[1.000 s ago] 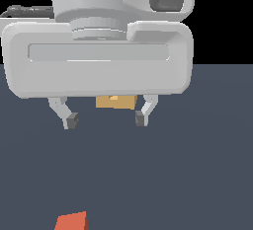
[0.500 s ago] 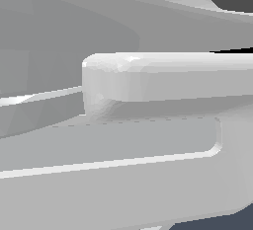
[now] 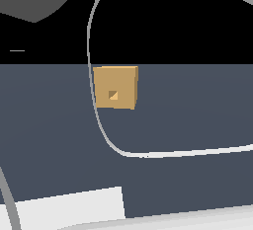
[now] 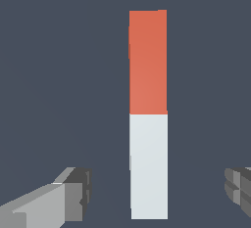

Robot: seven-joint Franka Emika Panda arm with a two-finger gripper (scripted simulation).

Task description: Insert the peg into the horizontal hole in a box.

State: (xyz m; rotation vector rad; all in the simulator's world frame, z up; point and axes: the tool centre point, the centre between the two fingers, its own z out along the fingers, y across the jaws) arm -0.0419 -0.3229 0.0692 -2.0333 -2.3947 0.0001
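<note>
In the wrist view the peg lies flat on the tabletop between the spread fingers of the empty gripper, seemingly below it, its long axis crossing their closing line.

peg matt, smooth | box matt, plain | tool fingers dull grey

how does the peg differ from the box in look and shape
The peg is a long thin bar; the box is a squat cube. The peg is two-toned, orange-red and pale grey-white; the box is plain tan. The box has a small square hole in its face; the peg shows none. Both have flat faces and square edges.
</note>
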